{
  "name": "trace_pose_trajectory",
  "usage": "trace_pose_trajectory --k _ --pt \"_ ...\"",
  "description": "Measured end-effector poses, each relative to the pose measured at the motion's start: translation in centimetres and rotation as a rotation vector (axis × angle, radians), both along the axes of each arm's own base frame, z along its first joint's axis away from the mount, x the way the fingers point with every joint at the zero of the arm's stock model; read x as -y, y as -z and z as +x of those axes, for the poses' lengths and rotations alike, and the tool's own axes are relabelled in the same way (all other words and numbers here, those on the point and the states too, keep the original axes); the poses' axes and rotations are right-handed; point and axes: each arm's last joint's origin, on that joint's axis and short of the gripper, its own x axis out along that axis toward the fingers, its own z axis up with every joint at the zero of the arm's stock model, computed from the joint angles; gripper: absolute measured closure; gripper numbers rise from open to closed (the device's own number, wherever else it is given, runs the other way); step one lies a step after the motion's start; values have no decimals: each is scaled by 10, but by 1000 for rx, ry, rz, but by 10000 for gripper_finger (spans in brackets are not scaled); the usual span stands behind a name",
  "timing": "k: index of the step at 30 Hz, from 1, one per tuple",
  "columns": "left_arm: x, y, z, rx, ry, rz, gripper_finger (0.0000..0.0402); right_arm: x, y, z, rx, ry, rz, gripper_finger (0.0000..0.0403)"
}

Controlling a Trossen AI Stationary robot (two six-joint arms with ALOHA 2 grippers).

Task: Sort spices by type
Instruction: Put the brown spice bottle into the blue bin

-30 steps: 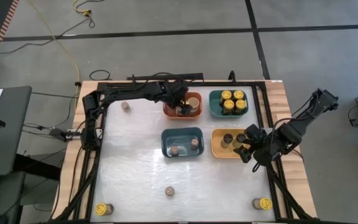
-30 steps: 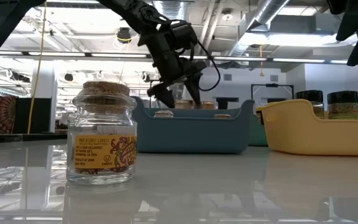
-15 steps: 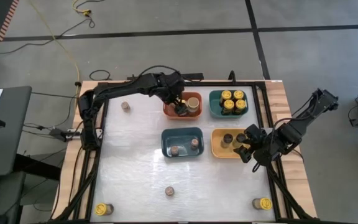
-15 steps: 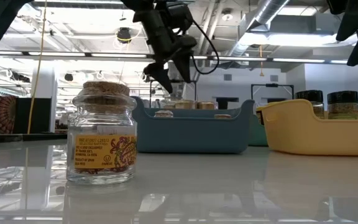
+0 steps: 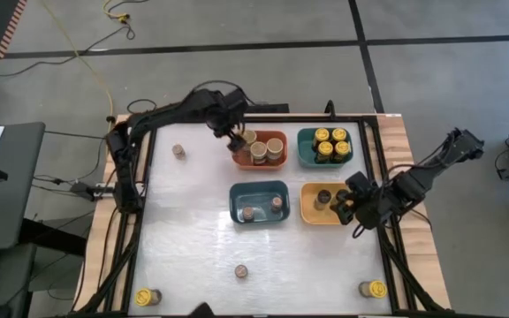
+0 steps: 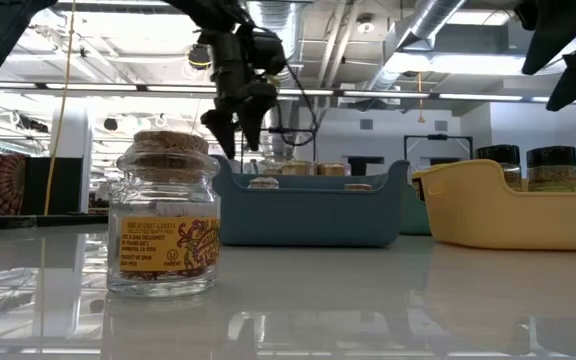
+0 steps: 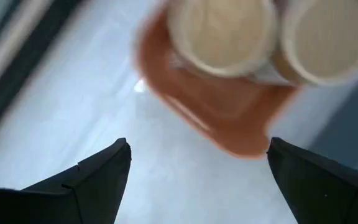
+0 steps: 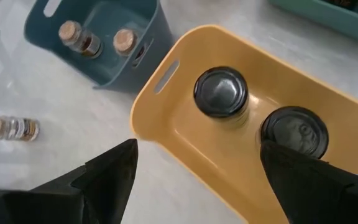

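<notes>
Overhead arrangement of a spice sort in progress, read from left to right. On the pale glossy surface (image 5: pixel 193 238) four small cylindrical jars lie unsorted, well apart from the bins: a yellow-lidded jar at the near left corner (image 5: pixel 147 297), a brown cork-topped jar near the far left edge (image 5: pixel 178 151), a second cork-topped glass jar toward the near middle (image 5: pixel 241 272), and a second yellow-lidded jar at the near right corner (image 5: pixel 376 289). The left gripper (image 5: pixel 235 139) hangs empty with its fingers spread, just beside the left rim of the rectangular orange plastic bin (image 5: pixel 277 162); this bin holds the three wide tan-lidded jars (image 5: pixel 258 152), grouped there because their lids match. In front of it, the dark blue bin (image 5: pixel 259 202) collects two cork-topped jars (image 5: pixel 277 202). Further right, the teal bin (image 5: pixel 325 147) is packed with yellow-lidded jars (image 5: pixel 330 146), and the yellow bin (image 5: pixel 312 212) holds two dark-lidded jars (image 5: pixel 324 197). The right gripper (image 5: pixel 353 212) waits over the right end of the yellow bin, fingers parted and carrying nothing. Each bin thus serves one lid type; by that rule, the loose cork-topped jars would belong in the blue bin and the loose yellow-lidded jars in the teal one.
</notes>
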Motion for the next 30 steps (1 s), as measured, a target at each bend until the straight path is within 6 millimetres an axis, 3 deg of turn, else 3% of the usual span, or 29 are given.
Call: trace_pose_trajectory --k 7,12,16,21,30 --pt "-42 -15 -41 -5 -134 46 40 5 0 2 -2 35 -2 38" --pt "-59 -21 -77 9 -244 64 40 7 1 1 -18 42 -12 38" --pt "-53 -4 -110 23 -370 50 40 7 1 1 -24 42 -15 38" --pt "-32 21 -145 89 -536 52 40 8 1 1 -32 48 -21 38" --pt "-12 68 -172 -2 -696 35 40 13 2 3 -37 84 -23 38"
